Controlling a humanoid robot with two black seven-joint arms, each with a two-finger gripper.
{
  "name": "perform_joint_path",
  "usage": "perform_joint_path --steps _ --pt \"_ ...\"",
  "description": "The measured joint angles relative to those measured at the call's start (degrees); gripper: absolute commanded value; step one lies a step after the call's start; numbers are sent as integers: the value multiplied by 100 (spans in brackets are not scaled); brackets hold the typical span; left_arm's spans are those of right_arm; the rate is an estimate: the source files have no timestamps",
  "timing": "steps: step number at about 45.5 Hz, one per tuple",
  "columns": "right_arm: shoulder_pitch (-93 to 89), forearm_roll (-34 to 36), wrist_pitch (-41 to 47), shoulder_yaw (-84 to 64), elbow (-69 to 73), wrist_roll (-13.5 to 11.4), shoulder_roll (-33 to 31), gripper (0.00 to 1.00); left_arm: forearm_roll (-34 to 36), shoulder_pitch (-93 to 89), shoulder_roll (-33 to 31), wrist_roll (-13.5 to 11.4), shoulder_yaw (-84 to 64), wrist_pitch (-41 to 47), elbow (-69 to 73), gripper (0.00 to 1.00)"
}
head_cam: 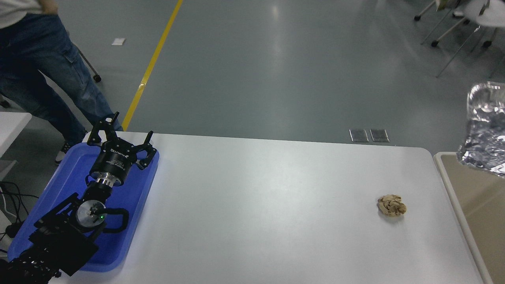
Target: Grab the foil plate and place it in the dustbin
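Observation:
The foil plate [484, 132], shiny and wrinkled, hangs in the air at the right picture edge, which cuts it off. It is above the far end of the beige dustbin [487, 209], whose cream rim runs along the table's right side. What holds the plate is out of view, and so is my right gripper. My left gripper [121, 132] is parked at the lower left over the blue tray, open and holding nothing.
A small tan wrinkly lump [391, 205] lies on the white table [268, 205] near its right edge. The blue tray [136, 197] sits at the left under my left arm. A person in jeans [43, 75] stands at the far left. Wheeled chairs [465, 23] are at the top right.

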Motion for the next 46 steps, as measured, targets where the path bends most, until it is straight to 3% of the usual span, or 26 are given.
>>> perform_joint_path --steps 19,46 --pt "-2165 283 -771 790 -1204 -32 71 0 2 0 0 0 0 -1 0 100" --pt "-3580 327 -1257 1385 -1936 -47 497 0 1 0 0 0 1 -1 0 100"
